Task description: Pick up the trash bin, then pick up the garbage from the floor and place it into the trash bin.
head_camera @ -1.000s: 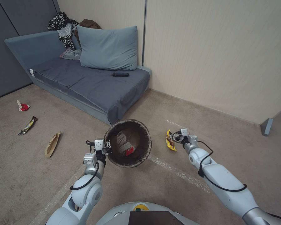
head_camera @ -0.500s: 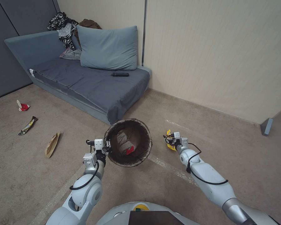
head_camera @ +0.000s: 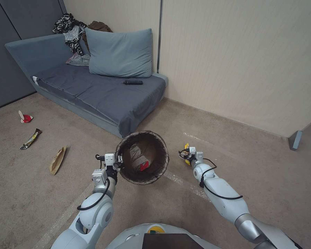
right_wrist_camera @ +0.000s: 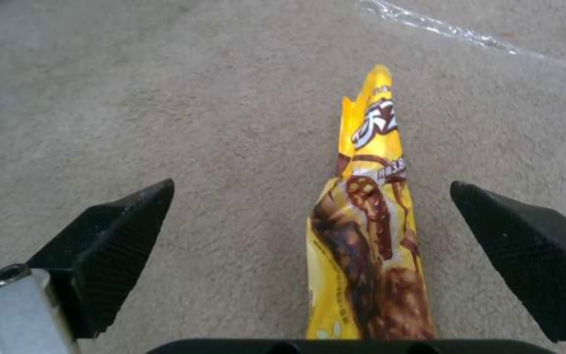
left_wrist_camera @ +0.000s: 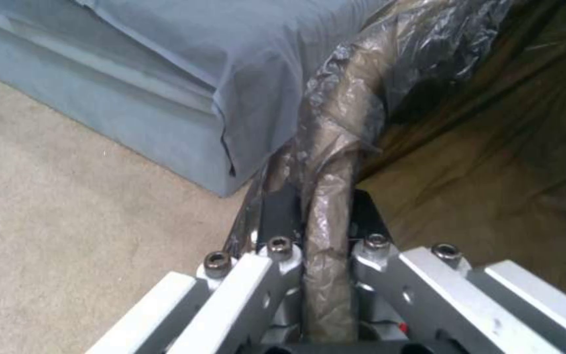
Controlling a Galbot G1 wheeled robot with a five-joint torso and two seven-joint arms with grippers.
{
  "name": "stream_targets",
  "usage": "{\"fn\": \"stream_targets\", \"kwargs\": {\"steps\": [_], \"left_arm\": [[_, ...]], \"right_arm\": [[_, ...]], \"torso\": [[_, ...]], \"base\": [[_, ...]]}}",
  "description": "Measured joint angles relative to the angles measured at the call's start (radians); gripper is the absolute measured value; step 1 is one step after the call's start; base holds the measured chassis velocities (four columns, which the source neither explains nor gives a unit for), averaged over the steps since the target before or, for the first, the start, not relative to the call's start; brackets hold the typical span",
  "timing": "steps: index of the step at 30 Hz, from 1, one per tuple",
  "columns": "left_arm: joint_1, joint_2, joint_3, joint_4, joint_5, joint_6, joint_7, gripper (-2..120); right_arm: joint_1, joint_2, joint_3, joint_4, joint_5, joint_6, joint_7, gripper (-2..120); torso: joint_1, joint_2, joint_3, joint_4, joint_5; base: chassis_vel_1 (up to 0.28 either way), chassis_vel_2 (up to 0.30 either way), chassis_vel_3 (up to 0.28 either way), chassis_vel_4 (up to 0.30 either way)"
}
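Observation:
The trash bin (head_camera: 142,157), lined with a dark bag, hangs tilted above the floor (head_camera: 231,152); a red scrap (head_camera: 144,166) lies inside. My left gripper (head_camera: 118,160) is shut on its bagged rim (left_wrist_camera: 335,162), and the left wrist view shows both fingers (left_wrist_camera: 276,211) clamped on it. My right gripper (head_camera: 185,154) is low over a yellow snack wrapper (head_camera: 186,146). In the right wrist view that gripper (right_wrist_camera: 310,186) is open, and the wrapper (right_wrist_camera: 368,221) lies flat on the carpet between its black pads (right_wrist_camera: 119,231).
More litter lies on the carpet at left: a brown paper bag (head_camera: 57,159), a dark snack wrapper (head_camera: 30,138) and a red scrap (head_camera: 25,118). A grey sofa (head_camera: 103,93) stands just behind the bin. A beige wall (head_camera: 238,69) runs along the right.
My right arm has swung left and toward me, bringing its gripper down over the yellow wrapper. The left arm and the bin have hardly moved.

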Motion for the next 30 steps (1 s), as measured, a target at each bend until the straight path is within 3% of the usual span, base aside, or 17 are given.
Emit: {"fn": "stream_targets", "kwargs": {"steps": [14,30], "left_arm": [[0.009,-0.003,-0.001,-0.017,0.004,-0.001,0.000,3],[0.012,-0.003,-0.002,-0.024,0.004,-0.001,-0.001,3]], "right_arm": [[0.056,0.040,0.028,-0.090,0.005,-0.027,0.026,100],[0.069,0.053,0.038,-0.113,-0.004,-0.080,0.067,100]], "torso": [[0.000,0.000,0.000,-0.0001,0.0000],[0.000,0.000,0.000,0.0000,0.0000]], "base": [[0.000,0.000,0.000,0.000],[0.000,0.000,0.000,0.000]]}}
